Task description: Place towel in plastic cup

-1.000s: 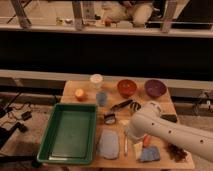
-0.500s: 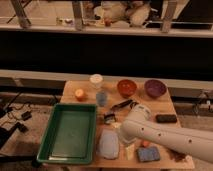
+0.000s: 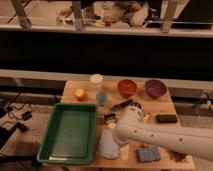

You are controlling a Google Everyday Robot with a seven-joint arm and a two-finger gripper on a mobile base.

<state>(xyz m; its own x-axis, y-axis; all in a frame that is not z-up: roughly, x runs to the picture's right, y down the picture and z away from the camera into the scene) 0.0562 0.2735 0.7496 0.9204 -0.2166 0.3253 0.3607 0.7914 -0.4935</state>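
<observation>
Leftward is where the white arm [image 3: 165,137] has swung over the last second, so its rounded end now sits over the middle of the wooden table [image 3: 165,106] rather than over the right half. The towel [image 3: 107,145] has not moved: it lies limp at the near edge, just right of the green tray [image 3: 67,132], and nothing holds it. The gripper [image 3: 115,123] is at the arm's left end, just beyond the towel's far right corner. It is spread wide and carries nothing.

The plastic cup [image 3: 102,98] stands upright farther back, well apart from the towel, near the tray's far right corner. An orange round object [image 3: 80,94] sits just left of the cup and a white cup [image 3: 96,80] stands behind it. To the right along the far edge are an orange bowl [image 3: 127,87] and a purple bowl [image 3: 155,88]. A flat black object [image 3: 166,118] lies near the right edge, and a blue sponge [image 3: 148,154] lies at the near edge, right of the towel.
</observation>
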